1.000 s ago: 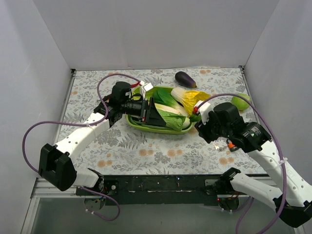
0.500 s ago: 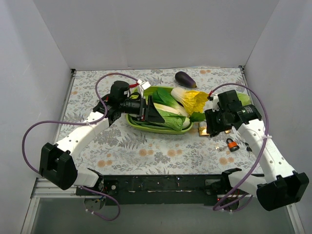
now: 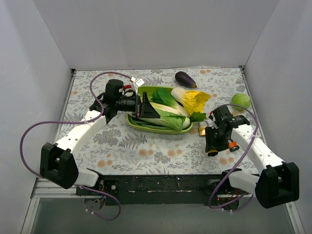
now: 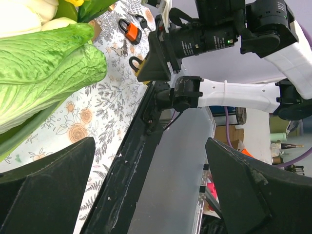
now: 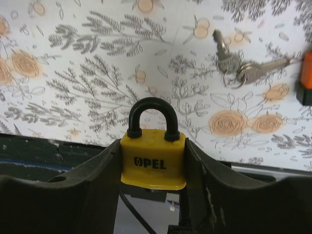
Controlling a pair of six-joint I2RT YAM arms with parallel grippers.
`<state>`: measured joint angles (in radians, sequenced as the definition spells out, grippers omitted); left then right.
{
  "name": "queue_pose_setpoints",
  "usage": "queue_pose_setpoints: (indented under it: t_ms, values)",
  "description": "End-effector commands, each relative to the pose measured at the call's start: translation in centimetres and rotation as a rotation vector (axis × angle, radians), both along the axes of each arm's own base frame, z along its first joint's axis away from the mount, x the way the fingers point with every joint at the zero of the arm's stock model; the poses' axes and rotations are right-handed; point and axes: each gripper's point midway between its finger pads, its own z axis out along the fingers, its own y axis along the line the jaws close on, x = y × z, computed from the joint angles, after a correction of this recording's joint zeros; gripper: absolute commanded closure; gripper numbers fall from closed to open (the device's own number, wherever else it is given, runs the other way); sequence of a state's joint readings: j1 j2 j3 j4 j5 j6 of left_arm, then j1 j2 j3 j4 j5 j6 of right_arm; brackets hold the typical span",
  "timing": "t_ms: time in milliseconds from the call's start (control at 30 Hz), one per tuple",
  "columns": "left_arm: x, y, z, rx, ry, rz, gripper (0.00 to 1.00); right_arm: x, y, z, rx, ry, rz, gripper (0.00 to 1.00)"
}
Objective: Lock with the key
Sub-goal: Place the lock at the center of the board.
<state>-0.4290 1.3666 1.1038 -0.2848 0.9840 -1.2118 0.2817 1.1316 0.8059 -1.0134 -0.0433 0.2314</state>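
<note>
While the right tool (image 5: 153,146) clamps a yellow padlock (image 5: 154,163) by its two sides, the black shackle points away from the wrist, toward the desk (image 5: 73,58). Both shackle legs meet the lock body. Gripped by the sides like this, the keyhole end is probably left free, though I cannot see it. The keys (image 5: 233,66), on a ring, lie flat on the floral desk just beyond the padlock, near an orange lock (image 5: 306,80). The left tool (image 4: 146,195) is spread wide and holds nothing. It is turned sideways over the green tray (image 3: 146,127), beside the cabbage (image 4: 44,73), and faces the right arm. With the right tool busy steadying the padlock, fetching the keys would seem to fall to the left tool.
</note>
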Motion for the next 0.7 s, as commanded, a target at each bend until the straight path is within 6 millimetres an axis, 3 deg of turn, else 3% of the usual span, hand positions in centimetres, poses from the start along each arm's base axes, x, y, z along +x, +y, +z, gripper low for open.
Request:
queue_pose_setpoints:
  t_ms: [0,267,567,667]
  values:
    - [0.2,0.2,0.0,-0.019,-0.019,-0.010,0.02,3.5,1.0,-0.5,0.031,-0.107,-0.017,0.99]
    - [0.5,0.4,-0.7,-0.014,-0.006,-0.003,0.02,5.0,1.5,-2.1,0.041,-0.143,-0.023,0.99]
    - [0.4,0.5,-1.4,-0.009,0.019,-0.002,0.02,3.8,0.9,-4.3,0.006,-0.096,-0.067,0.99]
    - [0.4,0.5,-1.7,-0.011,0.036,-0.001,0.02,4.4,0.5,-4.7,-0.020,-0.119,-0.073,0.99]
